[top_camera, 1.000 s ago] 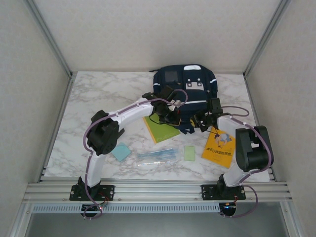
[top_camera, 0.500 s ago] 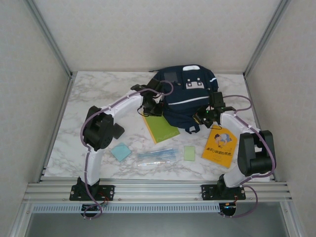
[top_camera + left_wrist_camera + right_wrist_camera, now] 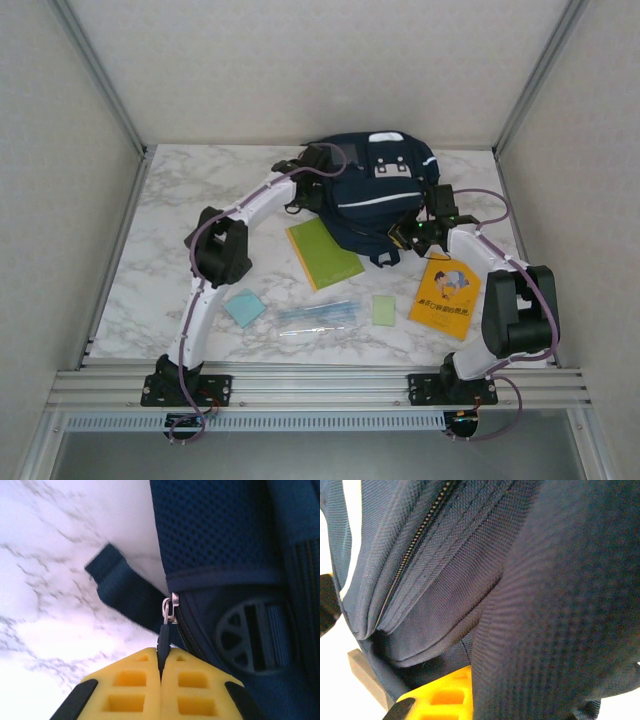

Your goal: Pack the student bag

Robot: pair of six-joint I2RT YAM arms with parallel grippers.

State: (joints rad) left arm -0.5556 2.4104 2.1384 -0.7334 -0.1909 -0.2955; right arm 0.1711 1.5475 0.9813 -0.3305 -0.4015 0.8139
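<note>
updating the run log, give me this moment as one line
left gripper: shut on zipper pull | right gripper: shut against student bag | yellow book: on table

At far centre of table point(image 3: 180, 230), close to rear edge: student bag point(image 3: 375, 190). At bag's left side: left gripper point(image 3: 298, 192), clamped on zipper pull point(image 3: 163, 632). At bag's right near corner: right gripper point(image 3: 415, 232), pressed into the fabric. In front of bag, just beside its near-left edge: notebook point(image 3: 325, 255). Nearer still, in a row from left to right — sticky pad point(image 3: 245, 307), pen sleeve point(image 3: 318, 315), small card point(image 3: 384, 309), picture book point(image 3: 445, 297) — the last directly in front of right gripper
</note>
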